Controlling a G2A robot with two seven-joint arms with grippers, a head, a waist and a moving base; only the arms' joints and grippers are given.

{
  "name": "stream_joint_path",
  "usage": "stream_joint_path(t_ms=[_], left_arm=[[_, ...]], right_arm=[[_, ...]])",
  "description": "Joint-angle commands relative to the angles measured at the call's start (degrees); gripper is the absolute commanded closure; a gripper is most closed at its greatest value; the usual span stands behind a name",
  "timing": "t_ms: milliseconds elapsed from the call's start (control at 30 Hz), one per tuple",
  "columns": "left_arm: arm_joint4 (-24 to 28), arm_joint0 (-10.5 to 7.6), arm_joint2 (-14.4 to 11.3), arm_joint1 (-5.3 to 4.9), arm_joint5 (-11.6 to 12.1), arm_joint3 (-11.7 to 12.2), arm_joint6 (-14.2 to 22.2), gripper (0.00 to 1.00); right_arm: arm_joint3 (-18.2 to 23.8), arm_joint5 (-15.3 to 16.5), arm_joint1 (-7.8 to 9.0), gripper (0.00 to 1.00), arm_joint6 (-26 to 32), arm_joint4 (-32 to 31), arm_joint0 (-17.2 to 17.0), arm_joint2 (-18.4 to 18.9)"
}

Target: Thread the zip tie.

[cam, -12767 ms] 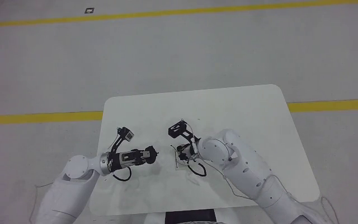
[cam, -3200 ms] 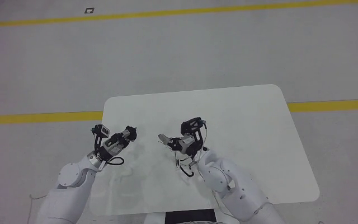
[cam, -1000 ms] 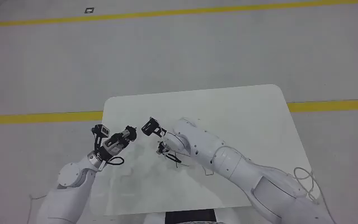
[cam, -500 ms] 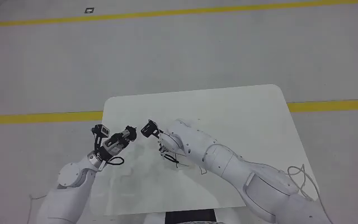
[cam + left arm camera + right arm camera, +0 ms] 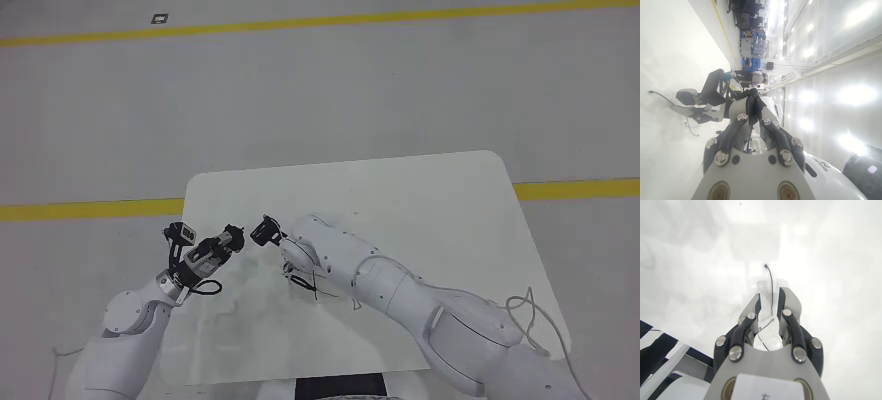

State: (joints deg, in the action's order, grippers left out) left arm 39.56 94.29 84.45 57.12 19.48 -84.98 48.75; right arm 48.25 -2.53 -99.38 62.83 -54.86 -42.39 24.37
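One thin black plastic zip tie point(image 5: 771, 285) lies on the white bench point(image 5: 696, 256) between the spread fingers of my right pincer point(image 5: 769, 292), which has just swung down over it, so pickup looks near. My left pincer point(image 5: 751, 94) seems pressed together, idle.

Overall: bright in both wrist views, dull grey in the top view; the white table point(image 5: 440, 200) and pale floor point(image 5: 300, 90) throw back much light.
Source: overhead; the ceiling lights point(image 5: 855, 94) show as large blown-out patches with halos.
Glare: milky haze over the table in the left wrist view.
Shadows: soft, faint grey patches on the table, no hard edges.
Contrast: the zip tie point(image 5: 770, 279) stands out as a thin dark line on white.
Distortion: wide-angle bulge in both wrist views, strongest toward the edges.
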Motion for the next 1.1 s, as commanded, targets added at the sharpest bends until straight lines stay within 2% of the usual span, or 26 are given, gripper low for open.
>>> stream_joint_path(t_ms=[0,267,667,800,867,1067], left_arm=[[0.0,0.00,0.0,0.00,0.0,0.0,0.0,1.00],[0.0,0.00,0.0,0.00,0.0,0.0,0.0,1.00],[0.0,0.00,0.0,0.00,0.0,0.0,0.0,1.00],[0.0,0.00,0.0,0.00,0.0,0.0,0.0,1.00],[0.0,0.00,0.0,0.00,0.0,0.0,0.0,1.00],[0.0,0.00,0.0,0.00,0.0,0.0,0.0,1.00]], right_arm=[[-0.9,0.2,-0.34,0.81,-0.2,0.1,0.1,0.0],[-3.6,0.5,-1.47,0.87,-1.0,-0.1,0.5,0.3],[-5.9,1.0,-2.80,0.87,-1.2,-1.1,0.7,0.6],[-6.7,1.1,-3.21,0.93,-1.0,-1.5,0.8,0.7],[-6.9,1.1,-3.37,1.00,-1.0,-1.7,0.9,0.8],[-7.5,1.0,-3.82,1.00,-1.0,-2.5,0.9,1.1]])
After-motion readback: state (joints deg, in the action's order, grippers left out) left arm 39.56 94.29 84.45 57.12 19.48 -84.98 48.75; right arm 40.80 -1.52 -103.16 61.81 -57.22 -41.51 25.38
